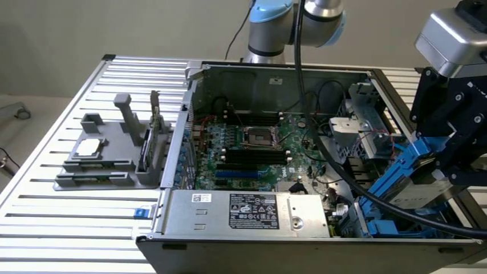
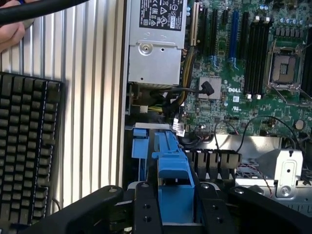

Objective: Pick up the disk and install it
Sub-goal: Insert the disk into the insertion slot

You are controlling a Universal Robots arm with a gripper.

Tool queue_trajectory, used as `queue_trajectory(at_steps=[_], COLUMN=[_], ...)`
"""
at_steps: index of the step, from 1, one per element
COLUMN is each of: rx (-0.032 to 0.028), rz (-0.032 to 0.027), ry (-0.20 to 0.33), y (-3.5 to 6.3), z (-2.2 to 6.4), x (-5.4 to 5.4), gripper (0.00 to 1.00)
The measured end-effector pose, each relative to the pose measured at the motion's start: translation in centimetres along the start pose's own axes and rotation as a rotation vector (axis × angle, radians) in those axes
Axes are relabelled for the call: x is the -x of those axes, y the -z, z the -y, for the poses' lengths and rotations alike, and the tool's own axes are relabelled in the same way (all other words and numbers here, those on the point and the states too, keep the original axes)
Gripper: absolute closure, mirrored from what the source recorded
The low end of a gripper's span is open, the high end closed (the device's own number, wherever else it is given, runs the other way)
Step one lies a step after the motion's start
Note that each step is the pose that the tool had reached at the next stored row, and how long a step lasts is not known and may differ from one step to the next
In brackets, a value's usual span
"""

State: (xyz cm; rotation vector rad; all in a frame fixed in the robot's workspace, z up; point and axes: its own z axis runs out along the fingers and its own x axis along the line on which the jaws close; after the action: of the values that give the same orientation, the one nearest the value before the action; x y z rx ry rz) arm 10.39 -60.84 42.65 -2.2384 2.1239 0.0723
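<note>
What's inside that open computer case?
A green motherboard with an empty processor socket, and a silver power box. At the exterior view's right, the claw holds the blue-framed disk over the case; whatever lies beneath it is covered.

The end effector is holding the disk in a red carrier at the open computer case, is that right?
No, the carrier is blue, not red. The exterior view shows the end effector holding the disk in it at the open computer case.
</note>
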Motion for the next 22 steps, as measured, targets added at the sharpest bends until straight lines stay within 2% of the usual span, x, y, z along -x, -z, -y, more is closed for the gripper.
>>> queue_trajectory(at_steps=[4, 22], rx=[0.0023, 0.0057], rz=[0.001, 0.001], ry=[-0.001, 0.0], y=[0.88, 0.71], z=[-0.02, 0.06], x=[0.07, -0.4], gripper=[0.67, 0.67])
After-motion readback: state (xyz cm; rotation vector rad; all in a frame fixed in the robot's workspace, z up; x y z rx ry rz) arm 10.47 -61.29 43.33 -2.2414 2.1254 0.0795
